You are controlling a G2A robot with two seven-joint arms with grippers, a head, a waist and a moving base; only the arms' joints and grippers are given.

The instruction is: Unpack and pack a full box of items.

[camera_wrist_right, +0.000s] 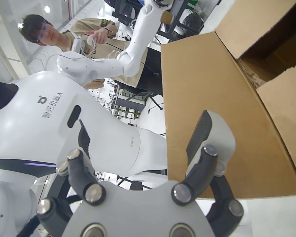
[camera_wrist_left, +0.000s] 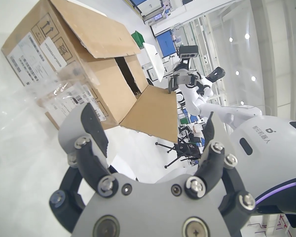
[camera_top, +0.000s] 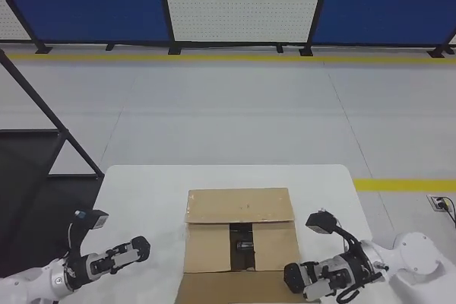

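Note:
A brown cardboard box (camera_top: 239, 228) stands on the white table (camera_top: 137, 197) with its top flaps spread. Dark items (camera_top: 245, 247) show through the gap in its middle. My left gripper (camera_top: 139, 249) is left of the box and apart from it, open (camera_wrist_left: 153, 127) and holding nothing. A clear plastic bag (camera_wrist_left: 64, 89) lies against the box's labelled side (camera_wrist_left: 34, 50). My right gripper (camera_top: 292, 277) is at the right end of the near flap (camera_wrist_right: 212, 99). It is open (camera_wrist_right: 145, 136), and the flap's edge stands between its fingers (camera_wrist_right: 207, 134).
A black metal frame (camera_top: 30, 175) stands beside the table's left end. Bare tabletop lies left of the box and behind it. Blue partition panels (camera_top: 91, 19) close off the floor at the back.

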